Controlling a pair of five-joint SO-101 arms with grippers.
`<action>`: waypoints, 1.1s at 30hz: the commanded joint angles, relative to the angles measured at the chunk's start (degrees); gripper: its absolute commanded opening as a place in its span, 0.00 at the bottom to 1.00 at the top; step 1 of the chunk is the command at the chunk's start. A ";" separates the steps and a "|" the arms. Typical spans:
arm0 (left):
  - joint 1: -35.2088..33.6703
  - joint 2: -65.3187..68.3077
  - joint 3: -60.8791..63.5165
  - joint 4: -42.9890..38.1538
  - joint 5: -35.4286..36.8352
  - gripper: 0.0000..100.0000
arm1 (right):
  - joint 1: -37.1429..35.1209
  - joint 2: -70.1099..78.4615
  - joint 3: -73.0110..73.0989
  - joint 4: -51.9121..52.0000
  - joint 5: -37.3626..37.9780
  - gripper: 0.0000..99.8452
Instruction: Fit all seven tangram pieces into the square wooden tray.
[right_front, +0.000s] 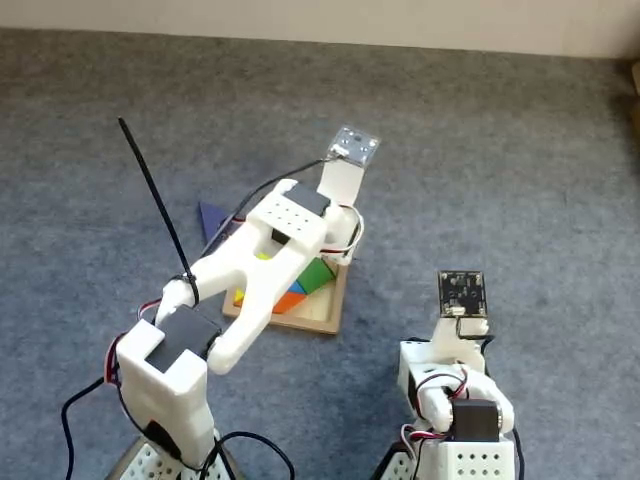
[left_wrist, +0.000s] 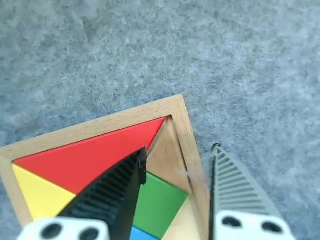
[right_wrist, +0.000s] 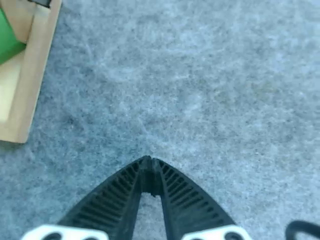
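From above, the left arm (right_front: 250, 290) stretches across the wooden tray (right_front: 338, 300) and hides most of it. Bits of a green piece (right_front: 318, 275) and an orange piece (right_front: 290, 301) peek out inside the tray. A dark purple piece (right_front: 211, 217) lies flat on the grey carpet (right_front: 500, 150) just beside the tray, partly under the arm. A thin black stick (right_front: 155, 195) pokes up from the arm. The right arm (right_front: 455, 400) sits near the tray, off to its side. In the left wrist view, the left gripper (left_wrist: 179, 149) has its fingers apart: the black finger (left_wrist: 117, 187) is over the tray and the pale finger (left_wrist: 235, 190) is over the carpet outside the rim. A red triangle (left_wrist: 85, 157) lies with its long edge along the rim and its sharp tip in the tray's corner. Yellow (left_wrist: 37, 192), green (left_wrist: 160, 202) and blue (left_wrist: 145, 234) pieces lie beside it. In the right wrist view, the right gripper (right_wrist: 151, 162) has its tips pressed together, holding nothing, over carpet near the tray's corner.
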 joint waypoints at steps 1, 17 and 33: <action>-0.75 -0.22 -0.48 -0.44 2.02 0.22 | 0.66 -1.27 7.52 0.31 -0.26 0.00; -6.37 -3.30 -1.98 5.27 2.02 0.22 | 0.66 -1.27 7.52 0.31 -0.26 0.00; -22.81 -14.20 -1.36 12.40 1.93 0.22 | 2.24 -1.27 7.52 0.31 -0.26 0.00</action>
